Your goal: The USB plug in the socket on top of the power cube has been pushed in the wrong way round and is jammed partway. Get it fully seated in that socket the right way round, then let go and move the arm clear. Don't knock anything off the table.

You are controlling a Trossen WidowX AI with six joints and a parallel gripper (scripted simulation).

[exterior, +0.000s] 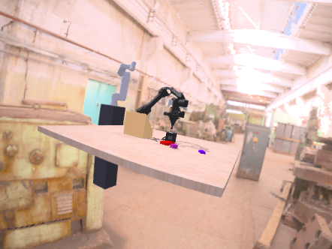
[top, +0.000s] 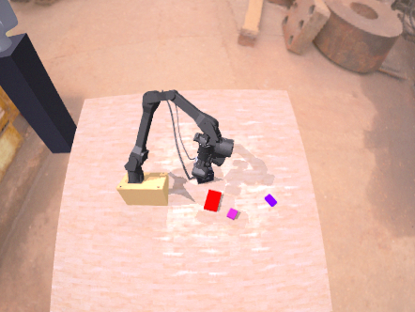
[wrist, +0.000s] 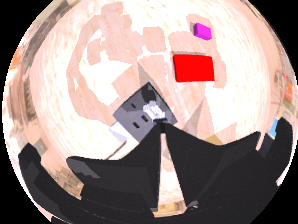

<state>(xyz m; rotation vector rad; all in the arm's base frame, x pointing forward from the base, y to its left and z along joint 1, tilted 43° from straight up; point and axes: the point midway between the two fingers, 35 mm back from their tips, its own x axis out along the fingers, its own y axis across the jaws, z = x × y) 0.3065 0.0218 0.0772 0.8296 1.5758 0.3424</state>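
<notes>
So the USB plug [wrist: 157, 111] is pinched in the gripper [wrist: 161, 131], sitting right at the top of the power cube [wrist: 141, 117], which stands on the bench [top: 188, 263] roughly mid-way across and just to the right of the arm's tan base block [top: 144, 189]. In the wrist view the cube's top face looks turned at an angle to the fingers, with its slots visible just left of the plug, so my guess is we're in the re-orienting part: plug gripped, being turned over the socket rather than already pushed home. Can't tell from any view whether the plug is clear of the socket or still partly in it, it's too small and the fingers cover most of it. Next move, I'd say, is to get the plug squared up with the socket opening, then press straight down until it seats, and only then open up and lift away. Worth watching the red block [top: 212, 200] lying just near of the cube, plus the pink cube [top: 232, 213] and purple cube [top: 270, 200] further right, when backing out.
</notes>
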